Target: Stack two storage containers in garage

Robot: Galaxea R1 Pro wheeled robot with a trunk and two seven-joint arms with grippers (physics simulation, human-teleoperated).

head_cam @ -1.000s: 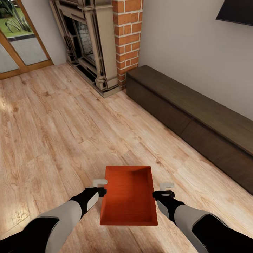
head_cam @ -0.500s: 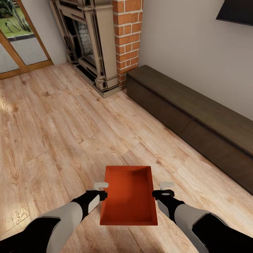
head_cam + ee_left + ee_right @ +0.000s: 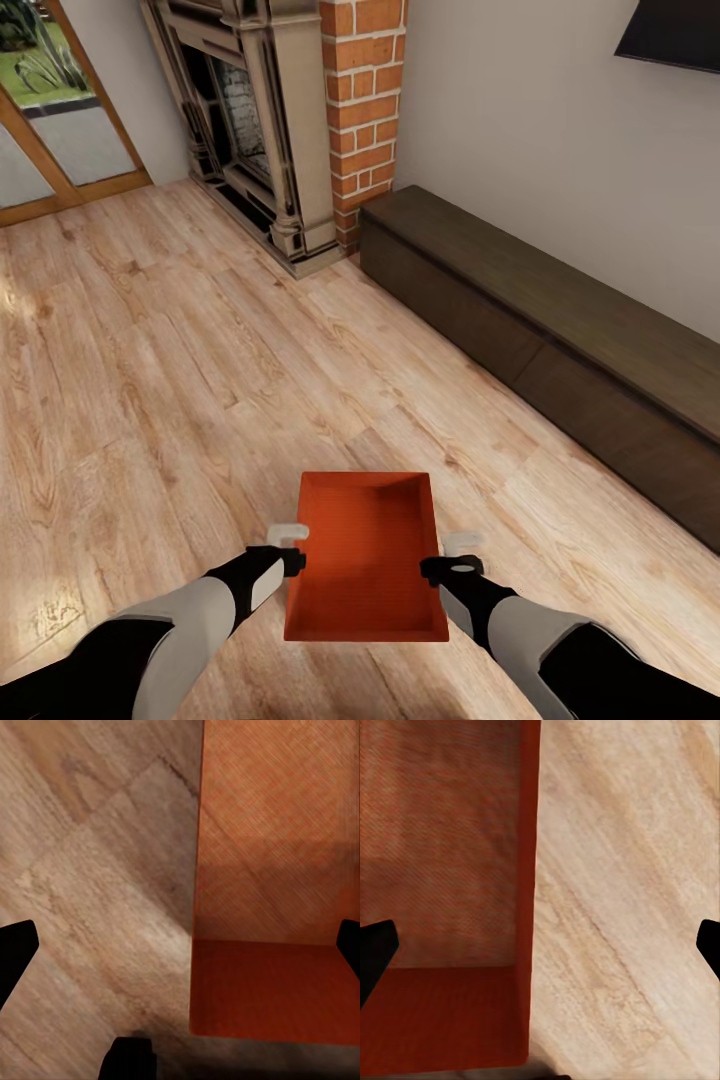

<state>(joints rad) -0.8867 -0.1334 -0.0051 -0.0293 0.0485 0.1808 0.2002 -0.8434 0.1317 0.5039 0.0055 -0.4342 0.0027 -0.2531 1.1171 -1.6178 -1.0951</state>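
Container: an orange-red rectangular lidless plastic bin (image 3: pixel 366 555) sits on the light wood-plank floor (image 3: pixel 150 400), between both arms.
Left gripper (image 3: pixel 290 545): jaws spread wide, straddling the bin's left wall.
Right gripper (image 3: pixel 455 555): jaws spread, straddling the right wall.
Backdrop: red-brick fireplace (image 3: pixel 300 120); long dark low cabinet (image 3: pixel 560 350) along the wall.

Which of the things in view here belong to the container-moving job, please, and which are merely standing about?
Belonging to the job:
- orange-red storage container on the wood-plank floor
- left claw, open astride its left wall
- right claw, open astride its right wall

Standing about:
- brick fireplace
- long dark low cabinet
- glass doors
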